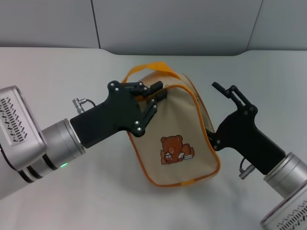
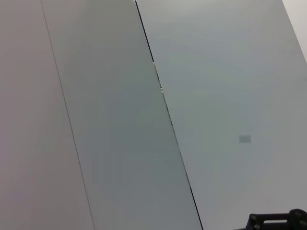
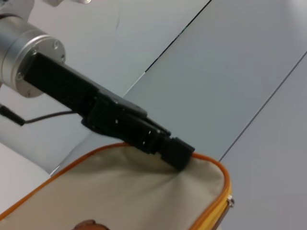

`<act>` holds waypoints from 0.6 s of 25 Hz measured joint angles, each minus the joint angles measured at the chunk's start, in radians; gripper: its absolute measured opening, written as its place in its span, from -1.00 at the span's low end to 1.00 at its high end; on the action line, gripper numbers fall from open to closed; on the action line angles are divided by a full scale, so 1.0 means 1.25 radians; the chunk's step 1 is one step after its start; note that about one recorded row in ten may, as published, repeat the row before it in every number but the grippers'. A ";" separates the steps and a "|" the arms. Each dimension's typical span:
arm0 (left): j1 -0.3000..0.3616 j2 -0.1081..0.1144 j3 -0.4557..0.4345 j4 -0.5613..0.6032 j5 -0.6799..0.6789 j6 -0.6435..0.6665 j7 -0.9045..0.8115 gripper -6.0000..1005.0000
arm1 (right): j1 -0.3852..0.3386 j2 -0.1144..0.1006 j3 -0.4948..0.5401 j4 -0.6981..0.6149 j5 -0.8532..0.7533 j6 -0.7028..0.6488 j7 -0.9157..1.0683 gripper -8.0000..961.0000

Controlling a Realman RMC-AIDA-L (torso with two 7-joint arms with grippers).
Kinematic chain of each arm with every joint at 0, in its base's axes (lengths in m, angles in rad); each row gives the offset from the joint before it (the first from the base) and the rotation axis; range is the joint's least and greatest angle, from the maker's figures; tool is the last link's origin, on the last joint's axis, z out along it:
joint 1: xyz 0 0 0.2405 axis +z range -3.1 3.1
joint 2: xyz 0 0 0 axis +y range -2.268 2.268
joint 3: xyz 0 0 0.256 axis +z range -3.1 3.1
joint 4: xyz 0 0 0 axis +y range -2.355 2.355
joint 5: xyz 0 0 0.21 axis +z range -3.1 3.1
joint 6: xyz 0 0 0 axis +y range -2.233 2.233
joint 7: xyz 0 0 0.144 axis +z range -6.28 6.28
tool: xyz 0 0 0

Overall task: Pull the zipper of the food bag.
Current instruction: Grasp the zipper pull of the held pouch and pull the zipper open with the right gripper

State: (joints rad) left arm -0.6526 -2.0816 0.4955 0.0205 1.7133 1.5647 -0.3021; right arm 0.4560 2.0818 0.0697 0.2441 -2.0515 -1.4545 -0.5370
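L arm fills the near-left of the head view: silver forearm w/ a green light, black wrist block, running up and right to the L gripper (image 1: 158, 93). Its fingers (image 1: 156, 87) sit at the top edge of the bag (image 1: 177, 139), pressed together on the beige fabric/orange trim there. R wrist view shows the same thing from the other side: L gripper (image 3: 175, 153) w/ black tips closed down on the bag's top rim, fabric puckered just under them.

R arm comes in from near-right, silver cuff then black body, up to the R gripper (image 1: 218, 112) against the bag's right side. One finger (image 1: 230, 92) sticks up and away from the bag, free in the air; the other goes behind the bag's edge; gripper is part open.

Bag stands on the white table (image 1: 57, 72), about mid-scene between the two arms, tilted, bear patch (image 1: 175, 149) facing the camera. Orange handle (image 1: 151, 67) loops over the top, behind the L gripper. Zipper (image 1: 200, 108) runs beside the orange band around the panel edge, on the bag's side. Small silver pull (image 3: 230, 201) shows at the rounded corner of the bag (image 3: 120, 187) in the R wrist view, well apart from the L fingertips.

L wrist view: grey wall panels (image 2: 216, 96) only, plus a bit of black hardware at the edge.
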 joint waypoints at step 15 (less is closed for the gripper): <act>-0.001 0.000 0.000 0.000 0.000 -0.004 0.000 -0.83 | -0.009 0.003 0.006 0.000 0.005 -0.055 0.066 0.31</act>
State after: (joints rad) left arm -0.6543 -2.0815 0.4954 0.0204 1.7133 1.5591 -0.3022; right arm 0.4452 2.0855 0.0768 0.2438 -2.0457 -1.5235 -0.4545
